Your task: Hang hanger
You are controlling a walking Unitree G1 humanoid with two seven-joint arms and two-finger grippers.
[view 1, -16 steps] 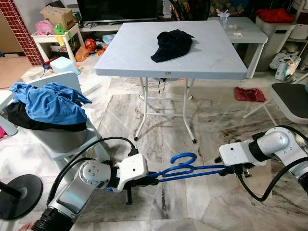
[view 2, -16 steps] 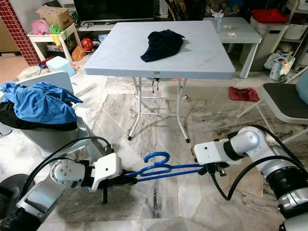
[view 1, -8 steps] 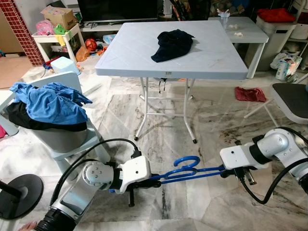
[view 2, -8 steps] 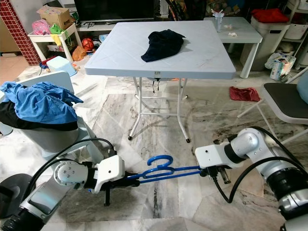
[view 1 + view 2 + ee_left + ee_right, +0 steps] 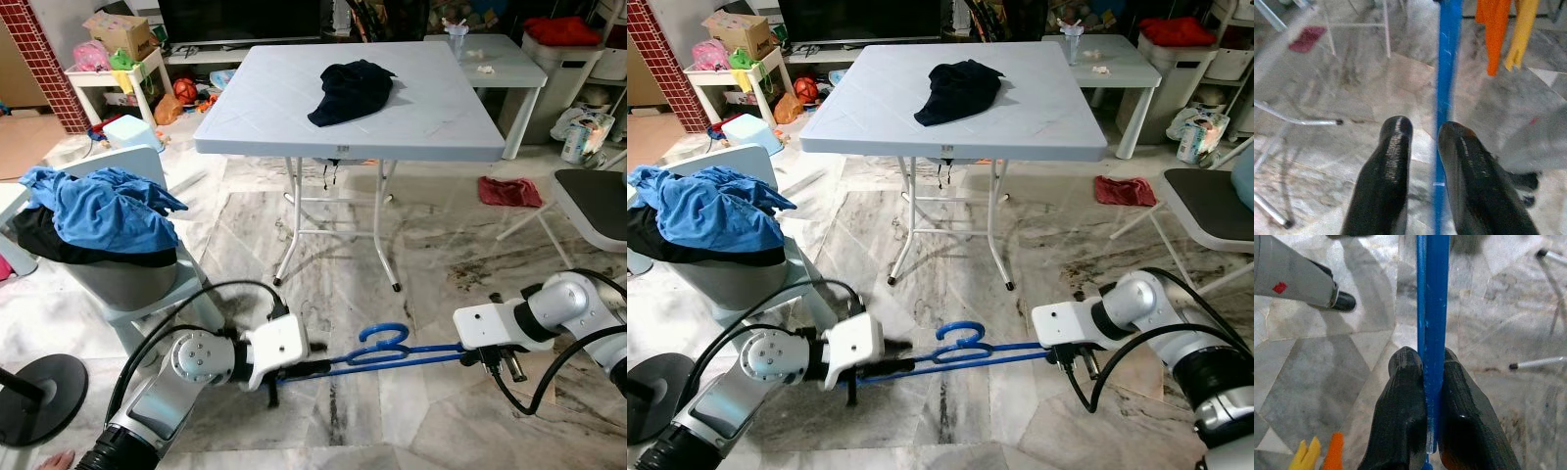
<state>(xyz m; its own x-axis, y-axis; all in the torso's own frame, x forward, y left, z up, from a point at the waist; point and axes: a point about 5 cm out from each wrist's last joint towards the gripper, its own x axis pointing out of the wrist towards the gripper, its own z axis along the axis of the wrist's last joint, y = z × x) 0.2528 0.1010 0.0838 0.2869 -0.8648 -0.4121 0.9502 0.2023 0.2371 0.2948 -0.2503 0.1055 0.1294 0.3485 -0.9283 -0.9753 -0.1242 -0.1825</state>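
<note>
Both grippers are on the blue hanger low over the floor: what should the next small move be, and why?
Probably let go with the left gripper and carry it with the right arm alone. The right gripper is clamped on one end of the hanger, the left gripper straddles the other end with a gap beside the bar, and the hanger sits low over the floor, nowhere near anything to hang it on.

Over the last second the blue plastic clothes hanger (image 5: 392, 351) has sunk lower, closer to the marble floor (image 5: 392, 431); it is carried along between both arms, and its hook has gone from standing up clearly to lying flatter and smaller; the left gripper (image 5: 315, 366) has kept its height and shifted a little toward the robot's right, its white housing still about as high in the head views; the right gripper (image 5: 466, 353) has dropped and drawn nearer the floor, its fingers (image 5: 1406, 396) clamped on the blue bar throughout.
</note>
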